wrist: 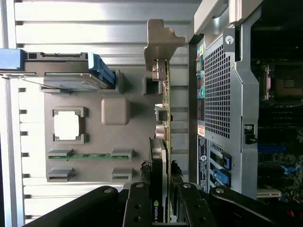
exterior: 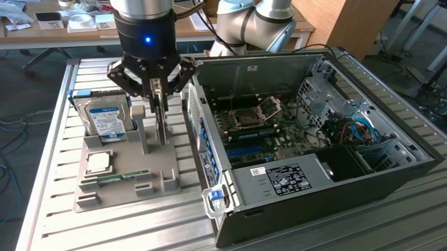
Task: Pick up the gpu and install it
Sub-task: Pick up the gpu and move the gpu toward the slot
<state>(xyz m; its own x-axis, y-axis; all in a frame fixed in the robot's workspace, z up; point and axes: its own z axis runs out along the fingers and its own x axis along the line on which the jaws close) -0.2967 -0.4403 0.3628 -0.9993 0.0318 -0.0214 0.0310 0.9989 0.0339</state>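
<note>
My gripper (exterior: 161,98) hangs over the grey parts holder (exterior: 165,163), shut on the top edge of the gpu (exterior: 163,123). The gpu is a thin card that stands on edge, its lower edge up in the air, clear of the holder. In the wrist view the gpu (wrist: 164,118) runs edge-on from between my black fingers (wrist: 138,208) out to its silver end bracket (wrist: 160,35). It hangs above the holder's side nearest the open computer case (exterior: 328,157), whose motherboard (exterior: 258,123) faces up.
On the holder stand a hard drive (exterior: 104,119) with a blue-white label, a CPU (exterior: 98,163) and a slim green RAM stick (exterior: 120,178). The case's perforated rear panel (wrist: 218,90) is close beside the card. Everything sits on a slatted metal table (exterior: 49,209).
</note>
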